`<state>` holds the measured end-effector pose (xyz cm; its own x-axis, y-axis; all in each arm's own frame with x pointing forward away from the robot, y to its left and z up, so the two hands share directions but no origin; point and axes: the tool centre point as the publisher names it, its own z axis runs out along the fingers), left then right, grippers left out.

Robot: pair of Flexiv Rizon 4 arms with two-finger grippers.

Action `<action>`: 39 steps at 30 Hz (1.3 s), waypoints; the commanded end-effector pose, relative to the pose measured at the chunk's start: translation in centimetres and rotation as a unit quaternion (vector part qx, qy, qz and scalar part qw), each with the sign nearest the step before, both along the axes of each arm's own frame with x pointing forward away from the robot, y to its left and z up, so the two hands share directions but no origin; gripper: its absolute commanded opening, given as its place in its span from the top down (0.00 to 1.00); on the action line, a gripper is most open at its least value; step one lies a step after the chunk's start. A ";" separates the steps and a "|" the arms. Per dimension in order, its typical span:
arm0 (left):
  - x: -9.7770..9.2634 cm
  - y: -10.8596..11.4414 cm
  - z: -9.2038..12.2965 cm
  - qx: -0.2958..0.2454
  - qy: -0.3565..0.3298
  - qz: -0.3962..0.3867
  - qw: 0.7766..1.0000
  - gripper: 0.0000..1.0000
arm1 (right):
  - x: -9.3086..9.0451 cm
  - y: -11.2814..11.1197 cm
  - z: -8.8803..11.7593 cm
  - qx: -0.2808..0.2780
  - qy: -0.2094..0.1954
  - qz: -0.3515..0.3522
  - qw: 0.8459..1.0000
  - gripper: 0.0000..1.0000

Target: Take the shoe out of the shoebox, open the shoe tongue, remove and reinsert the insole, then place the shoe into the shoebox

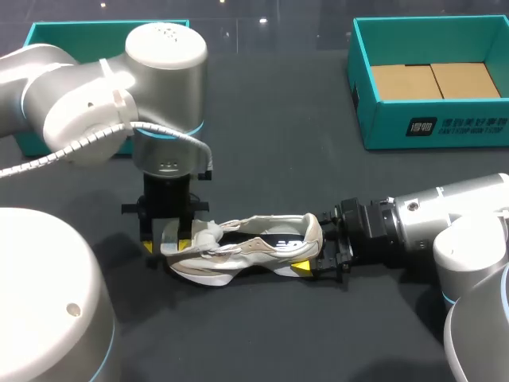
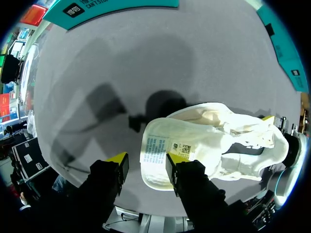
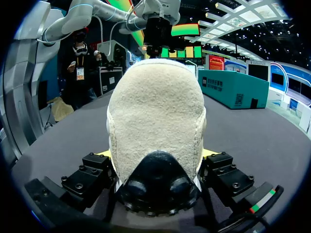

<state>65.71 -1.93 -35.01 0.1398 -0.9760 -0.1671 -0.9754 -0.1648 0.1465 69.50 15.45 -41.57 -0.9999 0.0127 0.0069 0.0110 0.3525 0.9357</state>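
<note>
The cream-white fabric shoe [image 1: 246, 248] with a black heel patch lies on the dark grey table [image 1: 278, 159], outside the boxes and between the two arms. The right gripper [image 3: 156, 154] pinches the heel of the shoe from both sides. The left gripper [image 2: 147, 161] points down at the other end of the shoe with its fingers spread: the raised white tongue [image 2: 158, 145] with a printed label stands between them, against one finger and apart from the other. The open teal cardboard shoebox [image 1: 382, 119] stands well apart at the far right, and a second teal box [image 1: 48, 32] at the far left
</note>
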 end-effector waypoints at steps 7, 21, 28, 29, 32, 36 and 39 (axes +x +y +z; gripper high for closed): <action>0.7 -0.2 3.3 -0.025 -0.027 -0.019 0.999 0.49 | 0.0 0.1 -0.3 -0.003 0.001 0.000 1.000 1.00; 2.0 -2.2 9.7 -0.093 -0.085 -0.119 0.985 0.45 | 0.0 0.1 -0.3 -0.003 0.001 0.000 1.000 1.00; 2.6 -3.9 11.9 -0.109 -0.108 -0.179 0.972 0.44 | 0.0 0.1 -0.3 -0.003 0.001 0.000 1.000 1.00; 2.6 -4.1 12.1 -0.111 -0.110 -0.184 0.970 0.44 | 0.0 0.1 -0.3 -0.003 0.001 0.000 1.000 1.00; 2.9 -5.1 13.2 -0.132 -0.105 -0.221 0.961 0.43 | 0.0 0.1 -0.3 -0.003 0.001 0.000 1.000 1.00; 2.8 -6.5 14.2 -0.149 -0.098 -0.282 0.943 0.42 | 0.0 0.1 -0.3 -0.003 0.001 0.000 1.000 1.00; 2.5 -7.6 14.9 -0.164 -0.082 -0.354 0.917 0.41 | 0.0 0.1 -0.3 -0.003 0.001 0.000 1.000 1.00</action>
<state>67.82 -8.83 -20.55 -0.4545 -0.8832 0.1157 -0.8900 0.4448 -0.1007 69.51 15.43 -41.59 -0.9999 0.0129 0.0071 0.0112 0.3527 0.9357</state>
